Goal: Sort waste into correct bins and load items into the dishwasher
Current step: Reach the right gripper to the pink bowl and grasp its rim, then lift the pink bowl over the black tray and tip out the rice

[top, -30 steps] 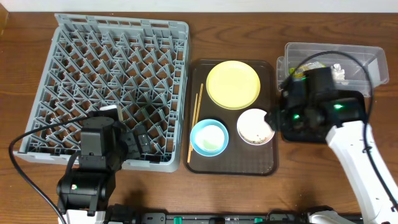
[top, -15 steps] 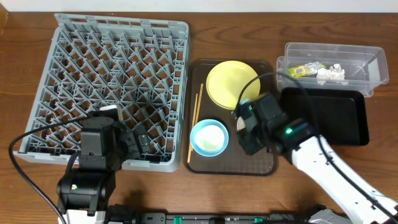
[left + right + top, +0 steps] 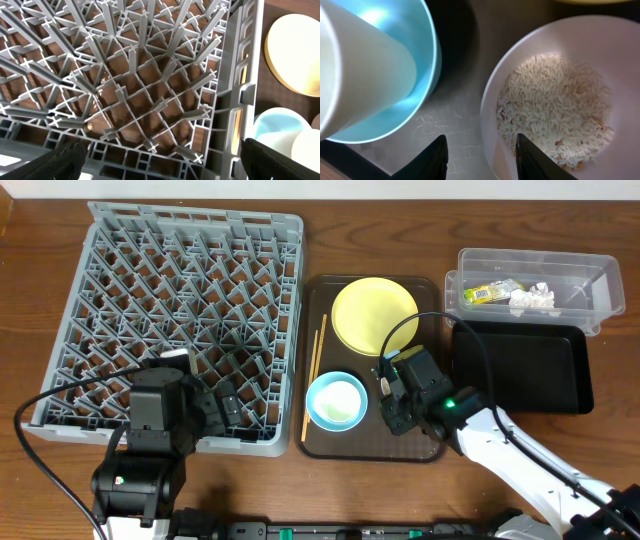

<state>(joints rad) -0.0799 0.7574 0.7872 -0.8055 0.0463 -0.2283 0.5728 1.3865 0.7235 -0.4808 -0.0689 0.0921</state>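
Observation:
My right gripper (image 3: 393, 395) hangs low over the white bowl (image 3: 620, 60), which my arm covers in the overhead view. Its jaws stand apart astride the bowl's near rim, one finger (image 3: 434, 159) outside and the other inside beside the rice crumbs (image 3: 555, 110). The light blue bowl (image 3: 336, 400) holds the cream cup (image 3: 365, 65). The yellow plate (image 3: 374, 315) and chopsticks (image 3: 315, 375) lie on the brown tray. My left gripper (image 3: 172, 165) is wide open over the grey dish rack (image 3: 170, 320). The wrapper (image 3: 490, 293) and tissue (image 3: 533, 297) lie in the clear tub (image 3: 590, 280).
The brown serving tray (image 3: 425, 448) sits between the rack and the black tray (image 3: 520, 365), which lies just in front of the clear tub. My right arm's cable loops above the plate's near edge.
My right arm swung left from the black tray to the white bowl and dropped low, its jaws narrowing around the rim. The left arm has not moved.

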